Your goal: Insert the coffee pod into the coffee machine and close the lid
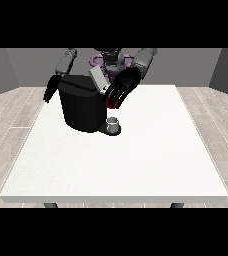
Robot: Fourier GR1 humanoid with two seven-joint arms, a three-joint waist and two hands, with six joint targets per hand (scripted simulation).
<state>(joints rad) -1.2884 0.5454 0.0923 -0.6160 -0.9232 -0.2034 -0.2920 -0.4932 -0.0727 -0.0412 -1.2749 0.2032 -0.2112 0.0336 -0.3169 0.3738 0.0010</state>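
Observation:
The black coffee machine [80, 107] stands on the table at the back left. Its grey lid [98, 80] is tilted up. The hand at the view's right [121, 89] reaches down over the machine's front right top, just beside the lid. A red thing at the machine [110, 103] shows at that hand's lower edge. A small grey thing [114, 123] sits on the machine's base in front; I cannot tell it for the pod. The hand at the view's left [50, 90] hangs beside the machine's left side with relaxed fingers, holding nothing.
The white table [136, 160] stretches wide toward the camera and to the right of the machine. The robot's torso [111, 59] is behind the machine at the far edge. Wooden floor surrounds the table.

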